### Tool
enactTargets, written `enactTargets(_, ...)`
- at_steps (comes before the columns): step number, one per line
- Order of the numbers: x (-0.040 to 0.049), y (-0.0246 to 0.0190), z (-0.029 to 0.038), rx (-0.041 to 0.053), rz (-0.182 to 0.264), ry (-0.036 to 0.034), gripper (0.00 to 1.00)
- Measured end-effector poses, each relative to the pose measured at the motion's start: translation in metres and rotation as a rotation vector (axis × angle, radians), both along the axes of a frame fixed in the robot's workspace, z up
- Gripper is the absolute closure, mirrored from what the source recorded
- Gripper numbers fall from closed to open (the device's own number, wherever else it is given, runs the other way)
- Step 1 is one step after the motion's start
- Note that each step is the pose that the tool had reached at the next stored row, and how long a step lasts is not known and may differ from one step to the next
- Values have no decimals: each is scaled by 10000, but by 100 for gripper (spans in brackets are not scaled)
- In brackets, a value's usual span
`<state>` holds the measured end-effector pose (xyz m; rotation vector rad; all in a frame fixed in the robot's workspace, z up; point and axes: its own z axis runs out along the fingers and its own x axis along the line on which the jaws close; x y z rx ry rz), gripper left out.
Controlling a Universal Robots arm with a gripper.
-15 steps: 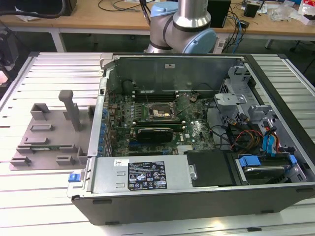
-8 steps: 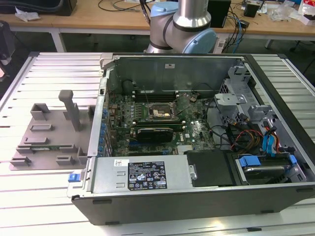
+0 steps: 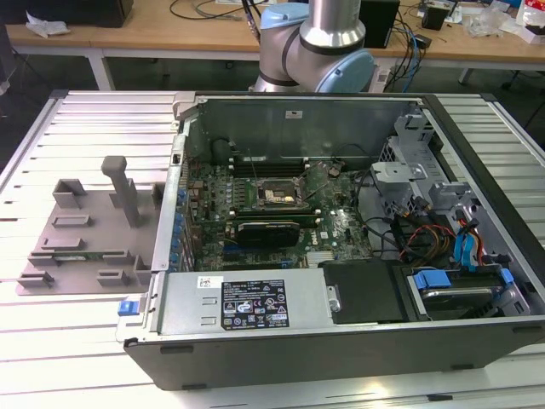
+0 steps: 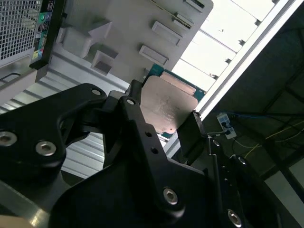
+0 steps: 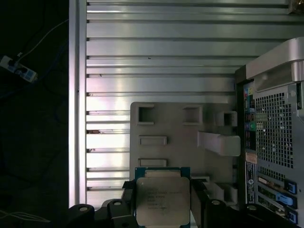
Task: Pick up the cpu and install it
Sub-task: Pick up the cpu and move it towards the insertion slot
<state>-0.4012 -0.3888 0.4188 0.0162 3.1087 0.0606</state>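
First wrist view: gripper (image 5: 162, 188) clamped on cpu (image 5: 163, 202), black fingers (image 5: 127, 192) pressing opposite edges, chip held over grey tray (image 5: 175, 123). Exterior view: tray at exterior view's left, beside open computer case (image 3: 341, 360).

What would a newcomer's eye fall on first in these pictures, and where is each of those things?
In the first wrist view, the silvery cpu is clamped between the black fingers of the gripper, over the grey tray with upright posts. In the exterior view, the large open computer case lies on the slatted table with its green motherboard exposed, and the tray is beside it on the exterior view's left.
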Motion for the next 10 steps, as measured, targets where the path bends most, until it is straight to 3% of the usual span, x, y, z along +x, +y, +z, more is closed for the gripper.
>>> enactTargets(4,8,1,4,-3,-1,5,45)
enactTargets(10,130,0,2,-1,0,2,45)
